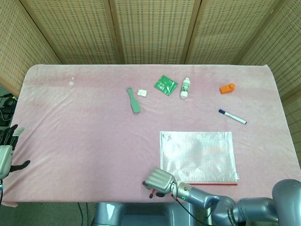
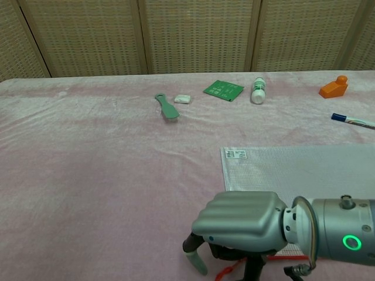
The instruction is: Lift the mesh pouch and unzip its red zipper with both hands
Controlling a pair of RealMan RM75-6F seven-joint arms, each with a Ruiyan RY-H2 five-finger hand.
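woven cane screens stand behind a counter (image 1: 84, 136) draped in pink cloth. the mesh pouch (image 1: 196, 156) lies flat near the front edge of the counter, its red zipper (image 1: 211, 184) running along the side closest to the robot, with a small label at its far left corner.

the right robot hand (image 1: 160, 181) sits at the pouch's near left corner, knuckles up and fingers curled downward. its fingertips (image 2: 198, 261) come down at the red pull cord (image 2: 225, 271) trailing from the zipper's end, but from either view it cannot be told whether the cord is actually pinched. the left robot hand (image 1: 6, 153) is well away from the pouch, off the counter's left edge, fingers spread and holding nothing.

beyond the pouch, toward the screens, lie a green spatula (image 1: 133, 99), a small white block (image 1: 141, 92) just beside it, a green packet (image 1: 165, 84) and a white bottle (image 1: 186, 87) on its side. further right of the bottle sits an orange piece (image 1: 227, 88), and between it and the pouch lies a marker (image 1: 232, 117).
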